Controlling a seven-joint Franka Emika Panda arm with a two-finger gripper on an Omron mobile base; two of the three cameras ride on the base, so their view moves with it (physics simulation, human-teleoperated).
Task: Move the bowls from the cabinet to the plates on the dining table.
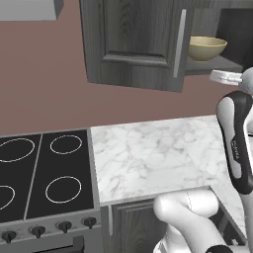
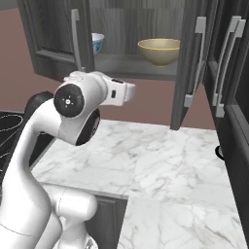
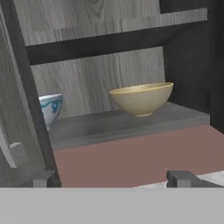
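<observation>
Olive-yellow and plain, the nearer bowl (image 3: 141,99) sits upright on the lower shelf (image 3: 131,123) of the open wall cabinet (image 1: 133,44), rim up and mouth facing the ceiling; being round, it has no long axis to speak of, only its vertical one. In the hand view it lies at about one o'clock from centre, while the patterned bowl (image 3: 50,108), white with blue-green marks, stands at nine o'clock, half hidden behind the edge of the cabinet door (image 3: 26,100), also upright. The two bowls are well apart on the same shelf. We judge that we are at the very first step: reaching for a bowl, with nothing lifted yet. Our end effector (image 3: 111,179) has its two tips spread wide with nothing between them, aimed at the shelf from below and in front, above the marble surface (image 2: 146,160). The plates and dining table are not before us. The next move, as we read it, calls for rising and pushing forward to the yellow bowl, then straddling its rim with one finger inside and one outside. The open door at nine o'clock leaves a narrow corridor, so we should keep toward the yellow bowl's side.
</observation>
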